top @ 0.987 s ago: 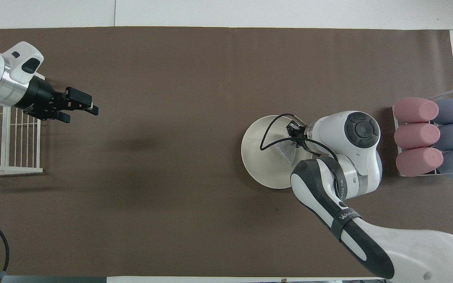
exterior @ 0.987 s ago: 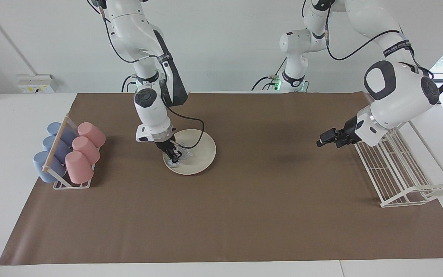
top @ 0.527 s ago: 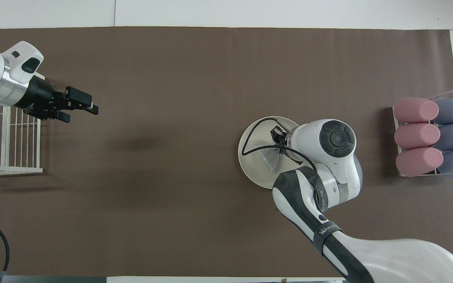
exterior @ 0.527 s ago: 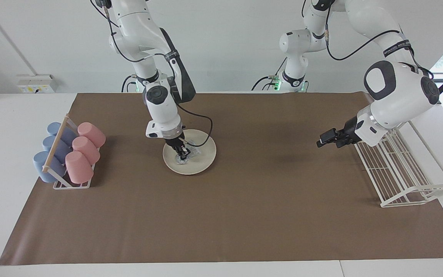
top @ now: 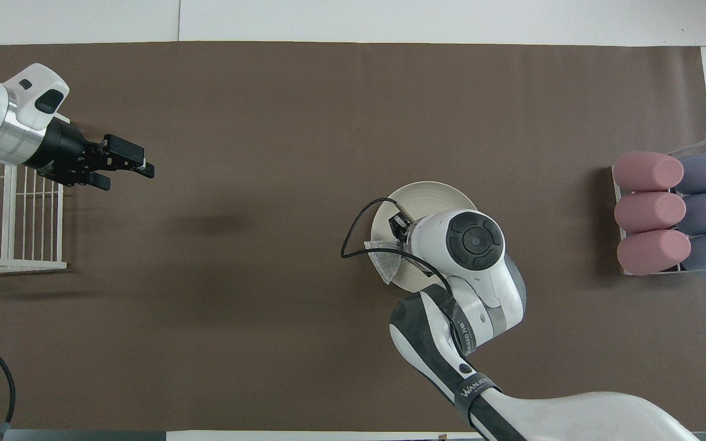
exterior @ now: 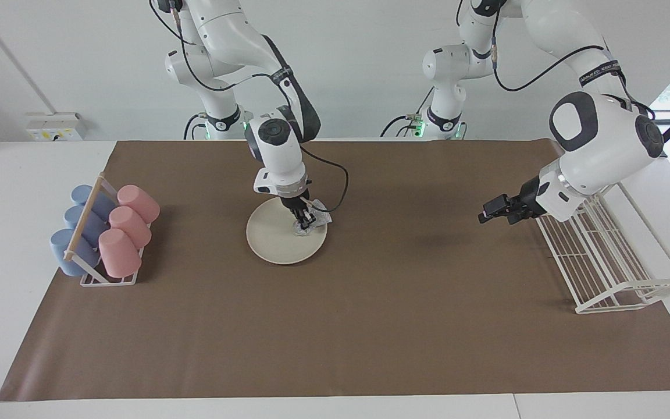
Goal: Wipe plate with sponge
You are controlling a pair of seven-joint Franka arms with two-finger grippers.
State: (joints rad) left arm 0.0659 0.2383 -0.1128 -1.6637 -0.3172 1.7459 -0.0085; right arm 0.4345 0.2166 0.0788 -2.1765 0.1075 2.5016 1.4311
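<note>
On the brown-covered desk (exterior: 370, 326) the cream plate (exterior: 277, 238) sits toward the right arm's end, near a rack of pink and blue cups (exterior: 108, 233). Over the plate's edge toward the left arm's end, the right pincer (exterior: 305, 220) points down, clamped on the silvery sponge (exterior: 317, 220), which presses on the rim there. By the white wire rack (exterior: 608, 256), the left pincer (exterior: 489, 211) hangs in the air and waits; I can't tell how its fingers stand.
</note>
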